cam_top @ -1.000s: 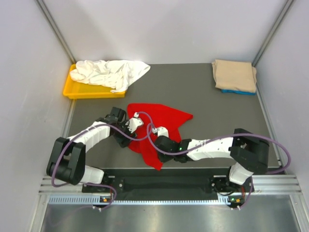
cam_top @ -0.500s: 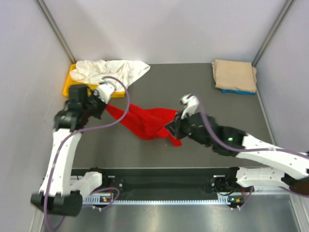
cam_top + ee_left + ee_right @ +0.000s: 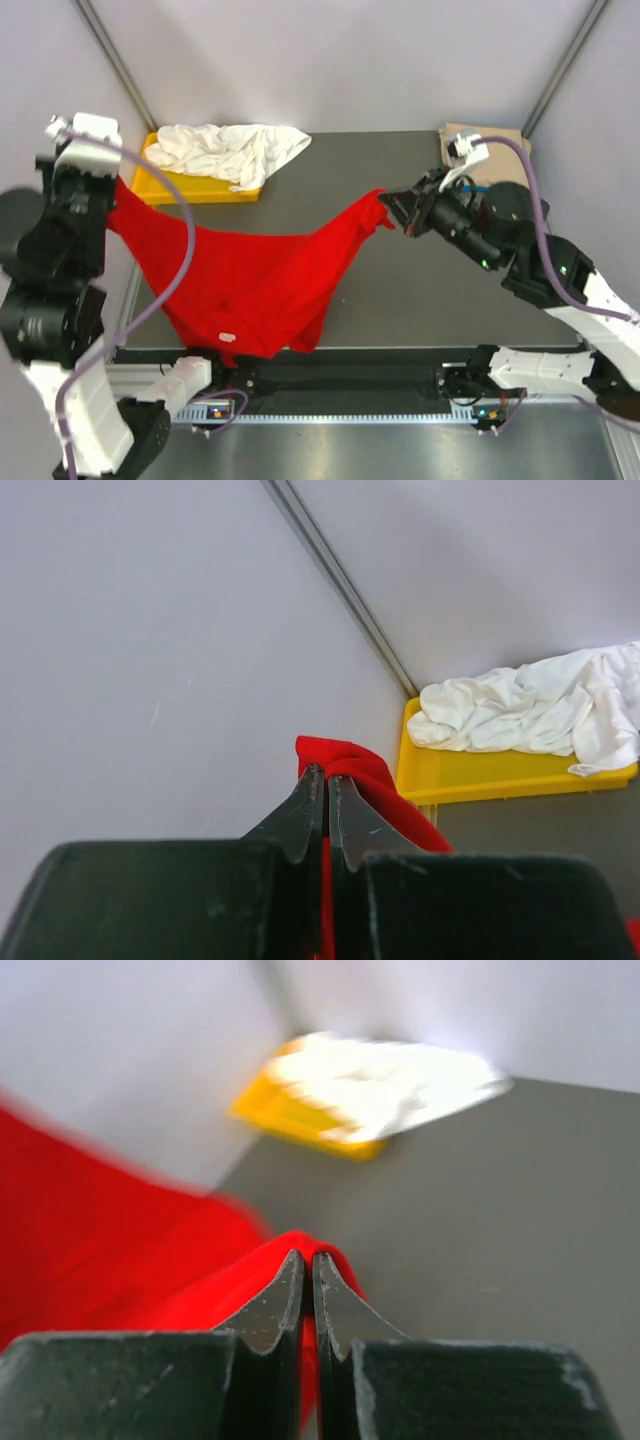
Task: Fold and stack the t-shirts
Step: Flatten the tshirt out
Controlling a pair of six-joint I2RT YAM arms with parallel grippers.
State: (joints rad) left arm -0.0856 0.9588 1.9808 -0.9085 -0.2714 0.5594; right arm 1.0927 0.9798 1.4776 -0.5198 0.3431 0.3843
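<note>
And up it goes! A second ago both arms were hunched low over a crumpled red t-shirt in the middle of the surface. Now they have swung far apart and the shirt hangs stretched between them. The left hand is up by the left wall, pinched tight on one red corner. The right hand is off to the right, jaws closed on the opposite corner. The body of the shirt sags toward the near edge, its white neck label showing low down. The white t-shirt hasn't budged, heaped over the yellow tray. The tan t-shirt now peeks from behind the right arm.
</note>
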